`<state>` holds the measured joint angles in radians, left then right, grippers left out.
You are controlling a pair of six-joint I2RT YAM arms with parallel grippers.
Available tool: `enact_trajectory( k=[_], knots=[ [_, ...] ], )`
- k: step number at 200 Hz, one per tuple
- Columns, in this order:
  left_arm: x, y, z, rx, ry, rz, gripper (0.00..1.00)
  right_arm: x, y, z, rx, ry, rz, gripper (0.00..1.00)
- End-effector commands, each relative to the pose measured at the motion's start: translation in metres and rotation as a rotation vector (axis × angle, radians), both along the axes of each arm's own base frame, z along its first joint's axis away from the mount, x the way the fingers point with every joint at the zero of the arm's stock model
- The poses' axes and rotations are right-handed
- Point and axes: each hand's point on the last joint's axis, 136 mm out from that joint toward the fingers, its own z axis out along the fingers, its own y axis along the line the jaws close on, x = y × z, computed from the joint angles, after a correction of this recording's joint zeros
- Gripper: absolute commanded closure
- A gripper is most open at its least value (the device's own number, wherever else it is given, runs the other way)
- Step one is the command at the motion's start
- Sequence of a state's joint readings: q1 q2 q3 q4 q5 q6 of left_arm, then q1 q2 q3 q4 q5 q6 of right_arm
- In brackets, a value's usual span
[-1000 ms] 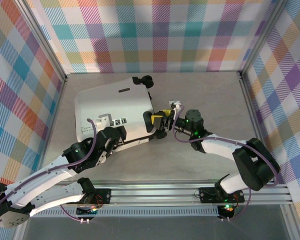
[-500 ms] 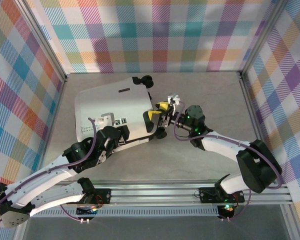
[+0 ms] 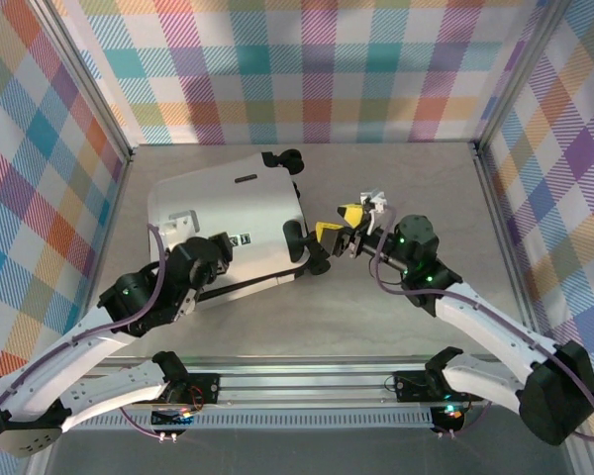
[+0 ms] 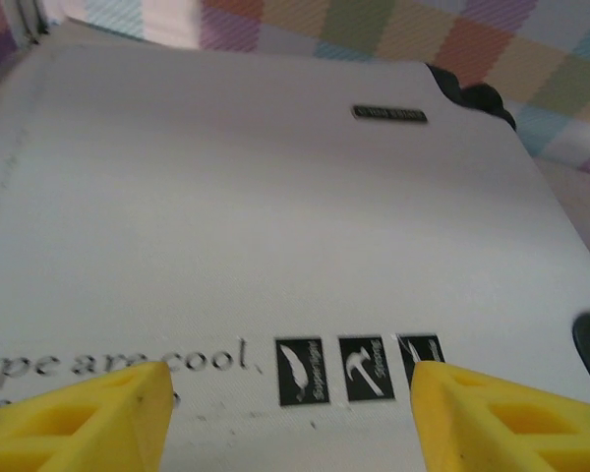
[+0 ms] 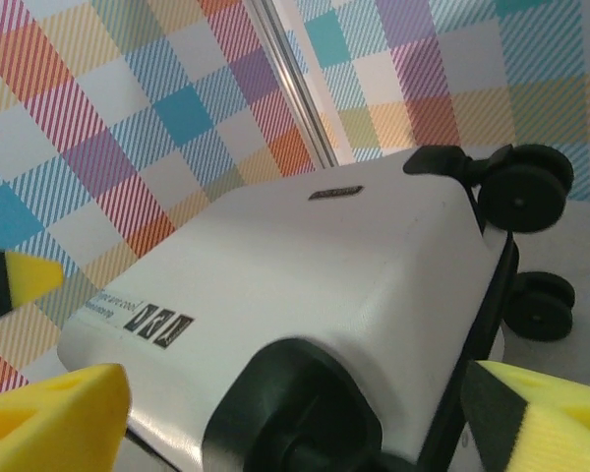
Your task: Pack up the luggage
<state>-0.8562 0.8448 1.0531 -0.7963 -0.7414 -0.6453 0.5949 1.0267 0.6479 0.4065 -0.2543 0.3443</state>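
- You are working on a grey table (image 3: pixel 406 188) closed in by plaid walls (image 3: pixel 317 69), with a metal rail (image 3: pixel 307 381) along the near edge where both arms are bolted.
- Your left gripper (image 3: pixel 186 224) sits over the near left corner of the luggage (image 3: pixel 238 208). Its jaws are apart and grip nothing.
- In the left wrist view its yellow pads (image 4: pixel 74 418) stand at the two lower corners, with bare white shell between them. You cannot tell whether they touch the shell.
- Just past those pads you see three small black logo marks (image 4: pixel 359 367) and a line of grey lettering (image 4: pixel 157 359).
- Your right gripper (image 3: pixel 339 225) hangs just beside the luggage's right end. Its jaws are spread wide and hold nothing.
- In the right wrist view a black wheel (image 5: pixel 295 413) sits low between its pads (image 5: pixel 541 418), very close to the camera. Two more wheels (image 5: pixel 526 187) show at the far corner.
- The luggage lies flat and closed on the left-centre of the table, white shell up, turned slightly, wheels towards the right arm.
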Motion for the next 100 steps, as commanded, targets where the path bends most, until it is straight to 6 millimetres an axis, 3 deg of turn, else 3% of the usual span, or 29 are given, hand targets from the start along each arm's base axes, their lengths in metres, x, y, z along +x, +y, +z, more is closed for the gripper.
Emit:
enact_trajectory(
  k=[1, 44, 78, 100],
  knots=[
    [0.005, -0.002, 0.006, 0.075, 0.027, -0.049, 0.35, -0.010, -0.004, -0.064, -0.108, 0.162, 0.014, 0.20],
    [0.016, -0.034, 0.004, 0.056, 0.056, -0.149, 0.35, -0.019, 0.002, -0.125, -0.093, 0.306, 0.025, 0.46],
    [0.020, -0.042, -0.001, 0.053, 0.077, -0.162, 0.35, -0.017, 0.014, -0.149, -0.118, 0.335, 0.044, 0.49],
    [0.019, -0.044, -0.003, 0.042, 0.082, -0.164, 0.35, 0.003, 0.012, -0.152, -0.127, 0.323, -0.040, 0.49]
  ],
)
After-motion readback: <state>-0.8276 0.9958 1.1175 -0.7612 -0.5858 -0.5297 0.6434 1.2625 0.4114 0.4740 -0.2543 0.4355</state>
